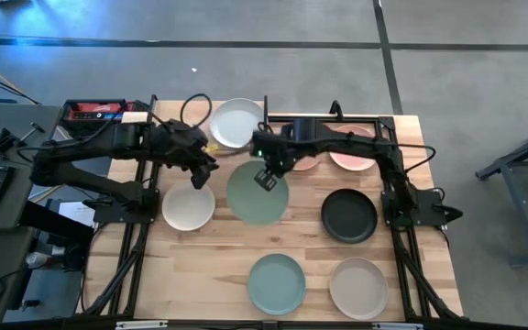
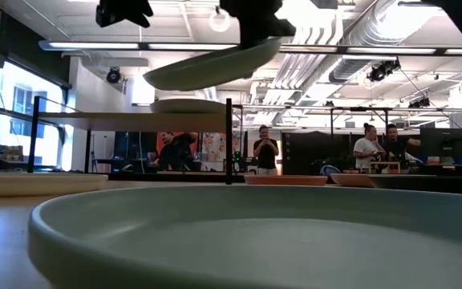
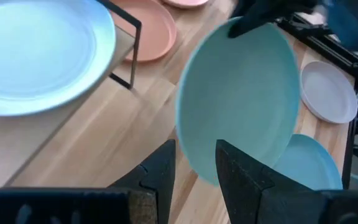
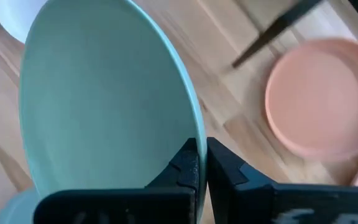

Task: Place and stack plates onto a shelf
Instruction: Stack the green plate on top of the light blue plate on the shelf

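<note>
Your right gripper (image 4: 202,163) is clamped on the rim of the green plate (image 1: 257,192), which hangs tilted mid-air in the centre of the high view, just below the shelf (image 1: 204,128) that already carries a white plate (image 1: 236,122). The left gripper (image 3: 194,167) sits near the plate's edge with its fingers apart, holding nothing. Looks stiff, light and smooth, so I'd bet an edge pinch can swivel; keep your grip on the rim.

In the low view a teal plate (image 2: 255,233) fills the foreground, cut off by the frame and hiding most of the bench. The salmon plate (image 1: 302,163) lies partly hidden under the right arm (image 1: 337,137).
</note>
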